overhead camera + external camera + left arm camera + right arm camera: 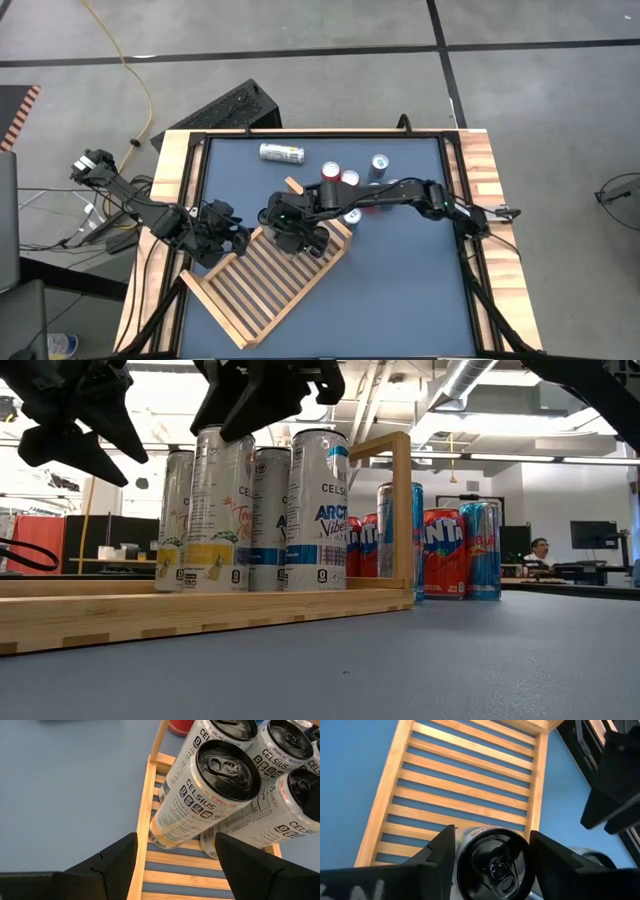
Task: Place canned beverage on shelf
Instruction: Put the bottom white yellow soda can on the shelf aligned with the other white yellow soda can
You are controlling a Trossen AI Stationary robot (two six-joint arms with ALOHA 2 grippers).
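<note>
Black-topped white can (492,862) stands upright on the slatted wooden shelf (465,785), between the right gripper's (492,851) spread fingers. Three more tall white cans stand beside it. Left gripper (175,862) hovers near, fingers apart, empty.

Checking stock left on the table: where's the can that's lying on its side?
In the high view, the lying can is on the blue table near its far edge, left of centre, clear of the shelf and left of the upright cans.
</note>
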